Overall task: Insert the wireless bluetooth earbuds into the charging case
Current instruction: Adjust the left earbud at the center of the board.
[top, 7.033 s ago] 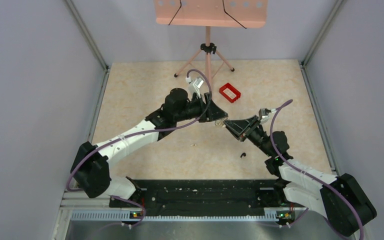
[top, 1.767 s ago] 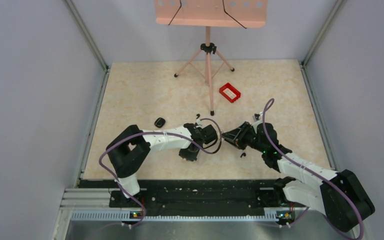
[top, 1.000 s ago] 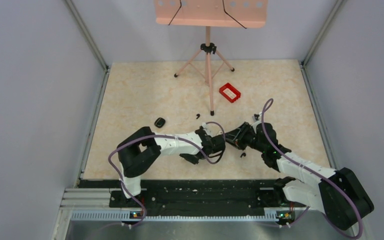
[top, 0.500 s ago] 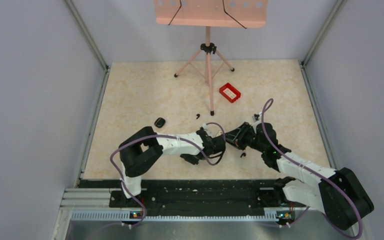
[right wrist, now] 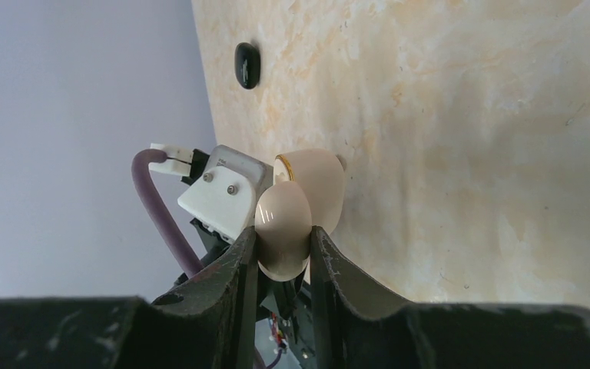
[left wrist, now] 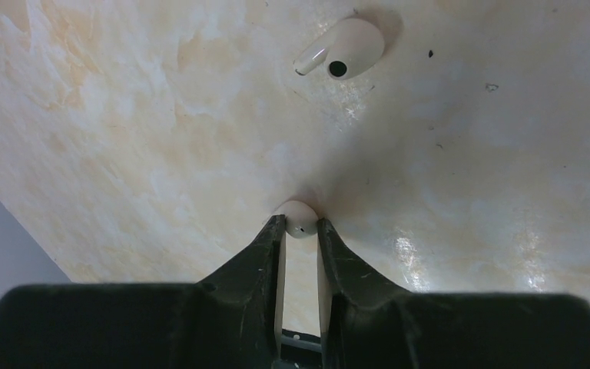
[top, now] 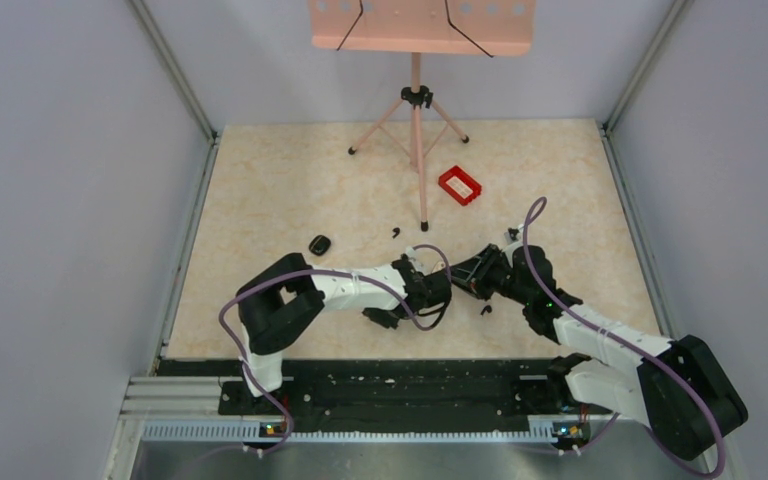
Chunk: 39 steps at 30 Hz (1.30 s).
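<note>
Earbuds are white in the left wrist view. One earbud (left wrist: 298,217) is pinched between the tips of the left gripper (left wrist: 299,231), low at the tabletop, with the fingers nearly together on it. The second earbud (left wrist: 343,52) lies loose on the table near the top of that frame, well clear of the fingers, its dark port facing up. Charging case (right wrist: 284,234): cream, glossy, lid (right wrist: 316,188) swung open, clamped between the fingers of the right gripper (right wrist: 283,247) at centre frame. Right behind it sit the left arm's white wrist housing (right wrist: 219,201) and purple cable (right wrist: 160,219), crowding the space to the case's left. A black oval box (top: 319,244), closed, lies alone left of centre in the top view, apart from both arms; it also shows upper left in the right wrist view. Two small black hooked pieces: one (top: 395,232) just above the left wrist, the other (top: 485,309) just below the right gripper. Red tray (top: 460,185) is further up, right of centre. Pink tripod stand (top: 417,110) is at the back, with one foot near the upper black piece. From above the grippers meet nose to nose at lower centre, and the arms hide what they hold. Surface: beige marbled tabletop (top: 280,180), glossy, with glare patches. Grey walls (top: 60,200) on three sides; black rail (top: 400,385) along the near edge.
</note>
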Motion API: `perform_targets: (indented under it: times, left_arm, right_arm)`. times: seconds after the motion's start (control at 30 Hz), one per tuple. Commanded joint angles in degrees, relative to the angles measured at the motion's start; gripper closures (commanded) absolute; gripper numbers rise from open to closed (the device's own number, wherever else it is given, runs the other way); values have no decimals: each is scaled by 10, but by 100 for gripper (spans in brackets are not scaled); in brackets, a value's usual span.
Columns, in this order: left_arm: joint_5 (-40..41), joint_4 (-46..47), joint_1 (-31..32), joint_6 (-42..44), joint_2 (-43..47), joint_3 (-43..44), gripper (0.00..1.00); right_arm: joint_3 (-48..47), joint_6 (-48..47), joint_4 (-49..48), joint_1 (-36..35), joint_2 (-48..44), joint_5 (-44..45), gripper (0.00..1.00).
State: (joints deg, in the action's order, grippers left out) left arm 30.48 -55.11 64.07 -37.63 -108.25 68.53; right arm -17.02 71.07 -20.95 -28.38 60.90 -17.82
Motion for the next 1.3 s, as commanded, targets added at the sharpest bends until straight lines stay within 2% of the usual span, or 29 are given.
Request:
perform_targets:
  times: [0.0, 0.4, 0.57, 0.7, 0.83, 0.9, 1.03, 1.17, 1.27]
  left_arm:
    - [-19, 23, 1, 17, 54, 1, 83]
    - [-272, 95, -121, 115, 297, 19, 83]
    - [-397, 152, -171, 163, 358, 7, 84]
    - [-483, 196, -194, 176, 385, -8, 85]
    - [-489, 230, -203, 171, 385, -19, 85]
    - [-461, 220, -204, 169, 363, -15, 84]
    - [-464, 191, -201, 145, 309, -14, 80]
    - [-453, 228, -181, 108, 283, -53, 71]
    - [-448, 241, -170, 89, 242, -61, 63]
  right_arm:
    - [-22, 2, -35, -6, -3, -9, 100]
    - [-45, -38, 0, -6, 1, -27, 100]
    - [-111, -125, 70, 0, 27, -114, 100]
    - [-161, -201, 115, 11, 59, -219, 100]
    - [-191, -244, 178, 14, 74, -214, 100]
    - [-195, -246, 195, 20, 74, -195, 100]
    - [-193, -256, 254, 41, 45, -139, 100]
    - [-204, -300, 360, 63, 9, -68, 100]
    - [-195, -309, 394, 79, -16, -47, 100]
